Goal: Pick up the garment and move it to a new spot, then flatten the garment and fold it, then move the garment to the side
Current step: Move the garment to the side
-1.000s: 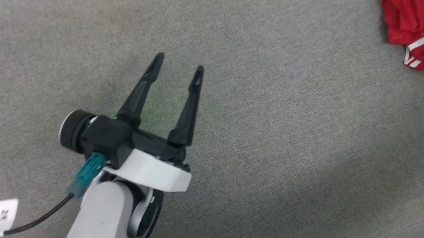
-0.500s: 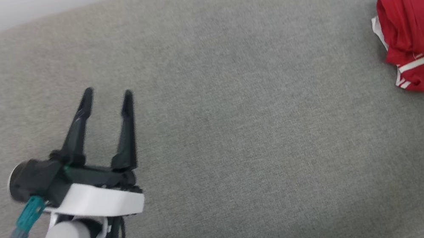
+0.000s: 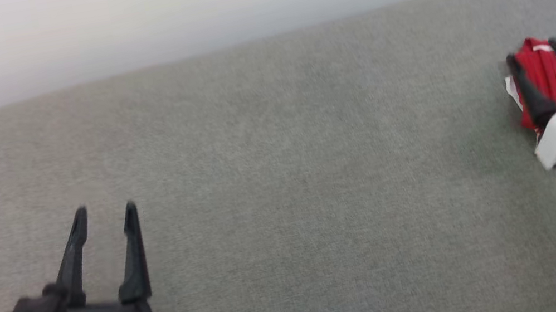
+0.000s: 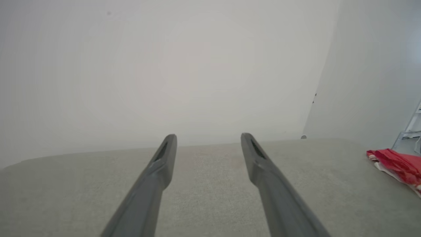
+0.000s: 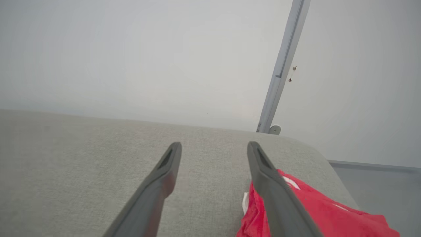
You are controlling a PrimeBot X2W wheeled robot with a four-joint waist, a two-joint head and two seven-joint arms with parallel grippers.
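Loosely folded red garment [image 3: 547,74] lying near far right corner of grey padded surface [image 3: 283,189]; right gripper [image 3: 531,51] over it, jaws spread wide, nothing gripped; left gripper [image 3: 104,209] well apart at lower left, likewise wide and empty; probably light, limp cloth, not slippery, sagging once lifted; best pinched on a raised fold or white-striped hem, not the flat middle

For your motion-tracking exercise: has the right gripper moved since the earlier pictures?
Yes. Judged against the garment, the right gripper has come in leftward over it.
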